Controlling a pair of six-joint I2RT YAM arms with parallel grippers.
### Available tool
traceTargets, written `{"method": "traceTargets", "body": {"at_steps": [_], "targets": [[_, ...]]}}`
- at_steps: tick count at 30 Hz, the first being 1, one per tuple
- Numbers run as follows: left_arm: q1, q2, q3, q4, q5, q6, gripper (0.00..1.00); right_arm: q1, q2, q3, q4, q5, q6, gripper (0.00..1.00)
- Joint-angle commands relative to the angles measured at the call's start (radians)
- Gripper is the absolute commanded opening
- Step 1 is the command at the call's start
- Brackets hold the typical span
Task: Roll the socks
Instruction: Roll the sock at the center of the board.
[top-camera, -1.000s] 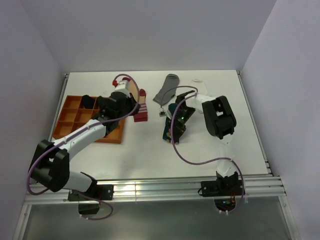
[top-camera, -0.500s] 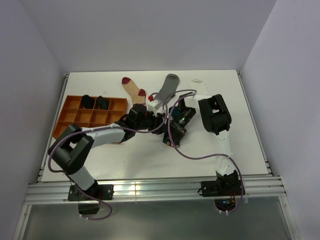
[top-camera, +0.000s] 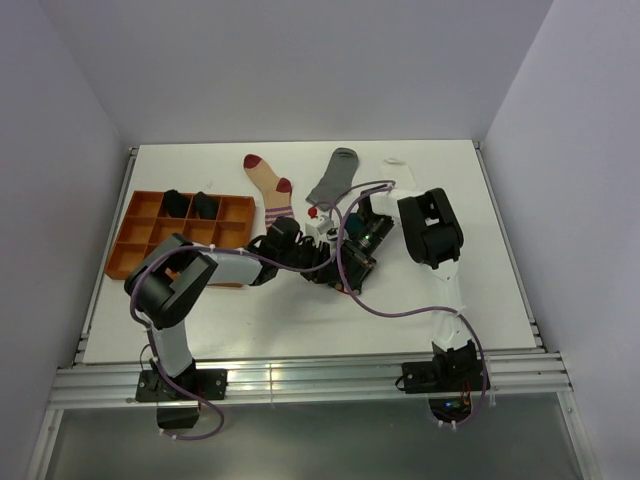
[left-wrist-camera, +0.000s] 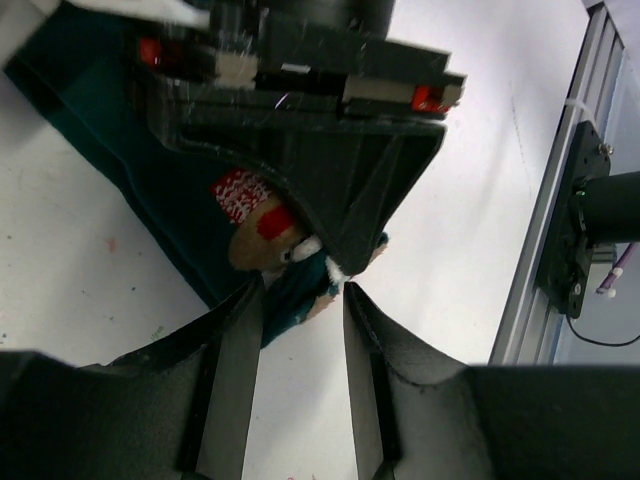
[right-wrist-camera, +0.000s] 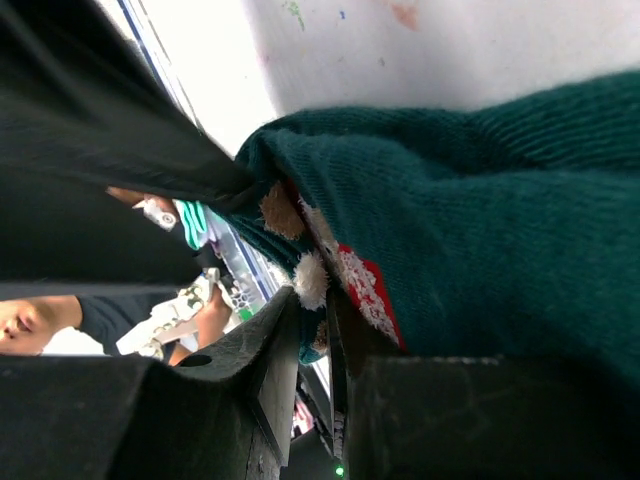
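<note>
The left pincer (left-wrist-camera: 300, 300) stood with its fingers apart, their tips on either side of the end of the teal sock (left-wrist-camera: 170, 190) without pressing it. The right pincer (right-wrist-camera: 312, 302) was clamped on that same end, its fingers nipped together over the patch with the white tuft and red mark.

Hidden parts: from above, both pincers and a looping cable covered nearly all of the teal sock at the middle of the table (top-camera: 420, 290), so its outline could not be made out there. The left wrist view cut the sock off at the upper left, and the body of the right pincer lay over its middle. The right wrist view showed only knitted fabric filling the right side. The white sock (top-camera: 395, 163) was hard to tell from the table and partly lay behind the right arm.

Direction: in the left wrist view the teal sock lay flat, its long axis running on a slant from the upper left down to the centre, the patterned end toward both pincers. The striped sock (top-camera: 268, 185) lay lengthways near to far, red toe at the far end. The grey sock (top-camera: 332, 178) slanted from far right to near left. A black sock (top-camera: 176, 203) and a second black sock (top-camera: 206, 206) sat in neighbouring far compartments of the orange tray (top-camera: 135, 245).
</note>
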Motion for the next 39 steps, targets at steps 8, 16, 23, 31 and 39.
{"method": "traceTargets", "body": {"at_steps": [8,16,23,31,39], "targets": [[-0.001,0.061,0.018,0.079,0.028,0.007,0.41,-0.008,0.02,0.023,0.077,0.073,0.042,0.21],[-0.007,0.101,0.029,0.058,-0.027,-0.03,0.2,-0.008,-0.012,0.015,0.121,0.091,0.088,0.23],[-0.018,0.139,0.024,0.018,-0.062,-0.096,0.0,-0.008,-0.101,-0.037,0.234,0.129,0.154,0.33],[-0.026,0.13,-0.002,-0.116,-0.127,-0.171,0.0,-0.017,-0.265,-0.107,0.362,0.165,0.198,0.49],[-0.024,0.136,0.012,-0.24,-0.121,-0.228,0.0,-0.064,-0.457,-0.191,0.489,0.176,0.214,0.52]]}}
